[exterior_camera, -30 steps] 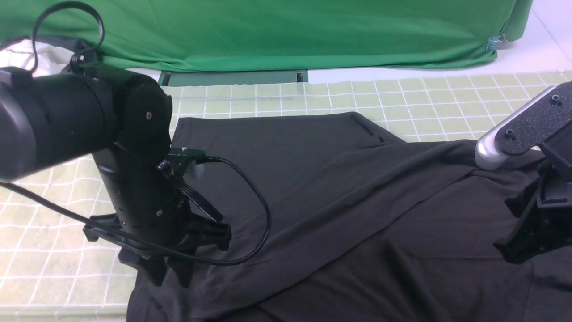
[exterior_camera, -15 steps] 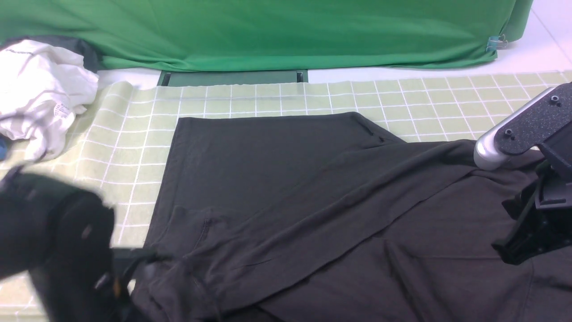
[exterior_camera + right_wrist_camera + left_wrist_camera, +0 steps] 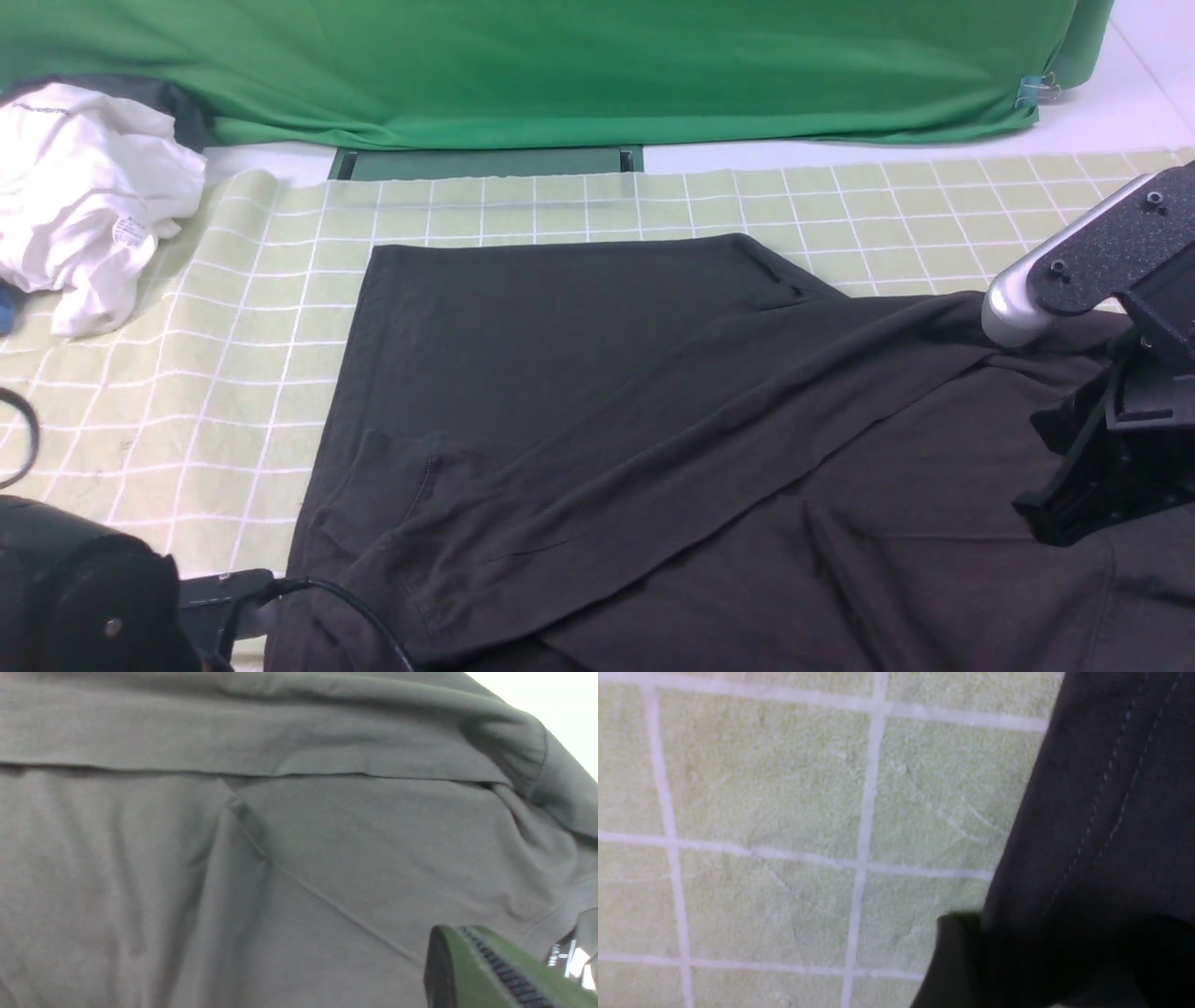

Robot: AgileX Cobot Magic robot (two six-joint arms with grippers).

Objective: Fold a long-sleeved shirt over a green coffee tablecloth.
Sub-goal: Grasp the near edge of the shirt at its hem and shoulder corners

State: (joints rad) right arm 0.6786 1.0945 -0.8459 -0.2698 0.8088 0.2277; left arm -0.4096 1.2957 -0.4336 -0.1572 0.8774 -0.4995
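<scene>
Large black cotton long-sleeved shirt is spread on pale yellow-green grid-lined tablecloth. Right gripper is angled down over shirt's right side, jaws together. Left arm is seen low at shirt's near-left corner; left gripper is open.

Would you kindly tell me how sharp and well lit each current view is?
Front view: evenly lit, sharp, long-sleeved shirt folds readable. Left wrist view: green coffee tablecloth weave crisp. Right wrist view: shirt slightly soft, one corner blown out white.
</scene>
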